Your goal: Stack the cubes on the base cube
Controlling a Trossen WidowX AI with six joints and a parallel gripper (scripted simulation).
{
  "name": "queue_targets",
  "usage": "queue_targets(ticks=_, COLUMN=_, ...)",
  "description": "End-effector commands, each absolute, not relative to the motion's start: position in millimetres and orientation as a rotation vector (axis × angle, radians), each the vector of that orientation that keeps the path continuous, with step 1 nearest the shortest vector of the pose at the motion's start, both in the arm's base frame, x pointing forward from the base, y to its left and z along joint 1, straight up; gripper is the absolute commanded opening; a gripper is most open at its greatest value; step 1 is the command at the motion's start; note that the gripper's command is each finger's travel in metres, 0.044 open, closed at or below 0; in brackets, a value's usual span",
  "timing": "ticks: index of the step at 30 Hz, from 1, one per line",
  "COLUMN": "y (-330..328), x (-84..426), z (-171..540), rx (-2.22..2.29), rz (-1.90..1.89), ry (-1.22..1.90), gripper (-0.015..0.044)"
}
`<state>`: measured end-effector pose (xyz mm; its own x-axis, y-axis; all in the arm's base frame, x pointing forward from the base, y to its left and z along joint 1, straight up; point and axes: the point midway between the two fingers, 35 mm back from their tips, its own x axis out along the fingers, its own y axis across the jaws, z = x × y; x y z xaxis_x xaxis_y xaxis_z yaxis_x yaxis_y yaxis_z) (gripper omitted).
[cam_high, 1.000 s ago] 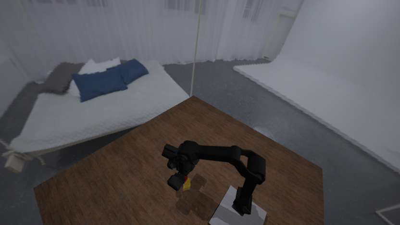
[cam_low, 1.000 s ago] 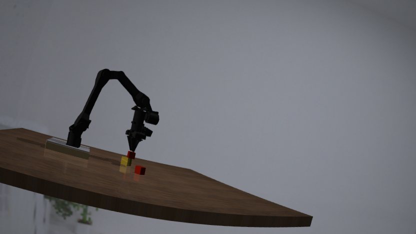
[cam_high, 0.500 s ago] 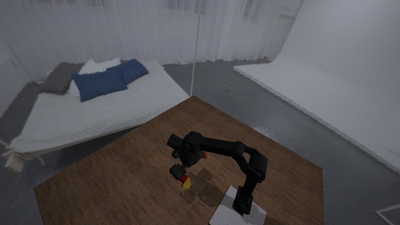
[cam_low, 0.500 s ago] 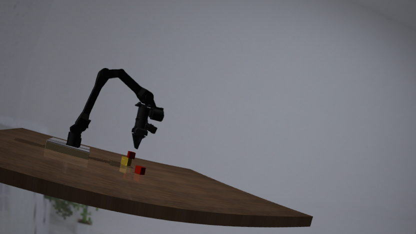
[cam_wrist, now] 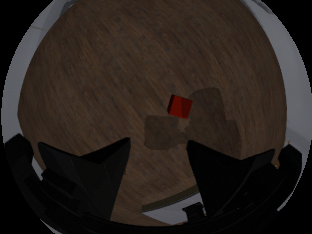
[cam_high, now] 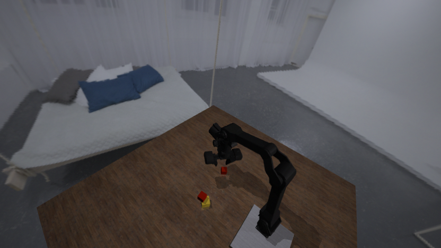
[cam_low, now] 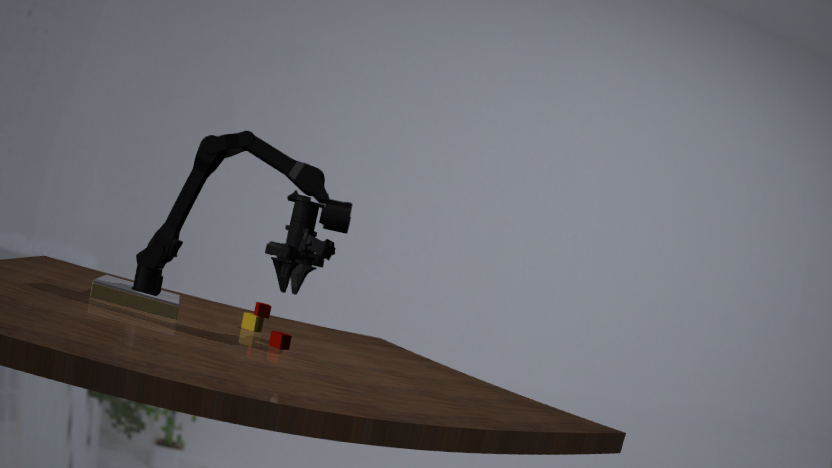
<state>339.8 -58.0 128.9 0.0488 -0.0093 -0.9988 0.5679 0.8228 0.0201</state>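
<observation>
The yellow base cube (cam_high: 205,203) (cam_low: 250,321) stands on the table. One red cube (cam_high: 202,196) (cam_low: 262,309) rests on top of it, offset toward one corner and overhanging; it looks level in the exterior view. The other red cube (cam_high: 223,170) (cam_low: 280,340) (cam_wrist: 180,106) lies on the table, apart from the base cube. My gripper (cam_high: 221,165) (cam_low: 289,292) (cam_wrist: 159,144) is open and empty, fingers pointing down. It hangs above the table near the loose red cube, higher than both red cubes. The base cube is out of the wrist view.
The wooden table (cam_high: 160,172) (cam_low: 372,384) carries the arm's pale mounting plate (cam_high: 246,228) (cam_low: 133,301). The arm arches from there over the table. A bed (cam_high: 123,120) with pillows stands beyond the table edge in the top view.
</observation>
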Motion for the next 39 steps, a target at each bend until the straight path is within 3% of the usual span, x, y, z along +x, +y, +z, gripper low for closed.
queue_targets(ticks=1, y=-88.7, x=337.4, z=132.5, rx=0.584, rz=-0.573, ry=1.452, gripper=0.0265)
queue_targets(ticks=8, y=-102.2, x=335.9, z=129.6, rx=0.630, rz=-0.618, ry=1.441, gripper=0.0265)
queue_targets(ticks=16, y=-102.5, x=337.5, z=73.6, rx=0.630, rz=-0.618, ry=1.441, gripper=0.0265)
queue_targets(ticks=39, y=-102.8, x=338.8, z=41.8, rx=0.630, rz=-0.618, ry=1.441, gripper=0.0265)
